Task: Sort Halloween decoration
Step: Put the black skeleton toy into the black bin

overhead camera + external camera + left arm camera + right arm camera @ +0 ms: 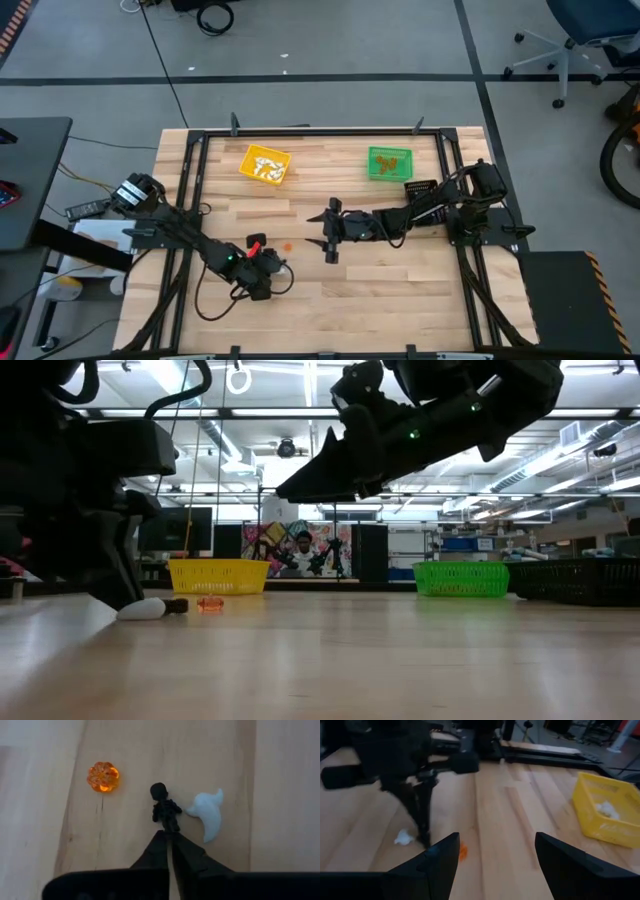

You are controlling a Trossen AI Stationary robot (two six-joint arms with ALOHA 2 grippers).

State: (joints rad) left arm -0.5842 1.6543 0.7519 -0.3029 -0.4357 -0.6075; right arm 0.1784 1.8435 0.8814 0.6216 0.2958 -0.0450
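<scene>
A yellow bin (265,164) of lattice plastic sits toward the far side of the pale wooden table (400,300), with white trinkets (268,170) heaped inside; the right wrist view also shows a white lump in it. To its right, well apart, a green bin (389,162) of the same mesh holds orange trinkets (392,160). A black bin (420,189) stands just beside the right arm's base; its contents cannot be made out.

Three loose decorations lie close together on the boards near the left gripper (170,834): a translucent orange pumpkin (103,776), lobed and glassy; a matte black skeleton figure (165,810) with a round head; and a smooth white ghost (207,813), curved with a pointed tip, just beside the skeleton.

The left gripper's fingers are pinched together on the skeleton's lower end. The right gripper (331,229) hovers above mid-table, fingers spread wide with nothing between them.

No writing is legible
</scene>
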